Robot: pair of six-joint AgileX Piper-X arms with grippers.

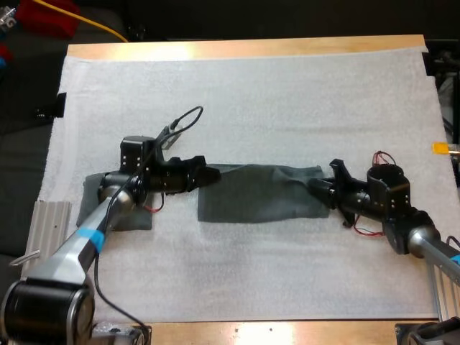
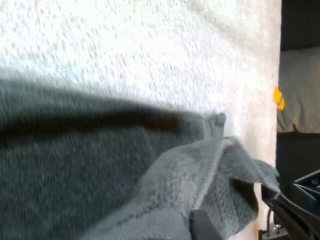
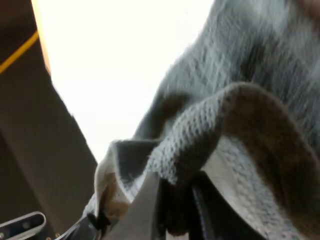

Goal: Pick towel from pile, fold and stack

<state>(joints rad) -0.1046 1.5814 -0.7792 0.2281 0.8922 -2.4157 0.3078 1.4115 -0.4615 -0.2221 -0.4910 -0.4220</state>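
Left jaws and right jaws each pinch one end of the towel [image 1: 259,194]; a weak hold may let it slip.

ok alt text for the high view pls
A dark grey-green towel lies stretched on a white mat, with the left gripper and right gripper each shut on one end. A second towel lies near the mat's left edge.
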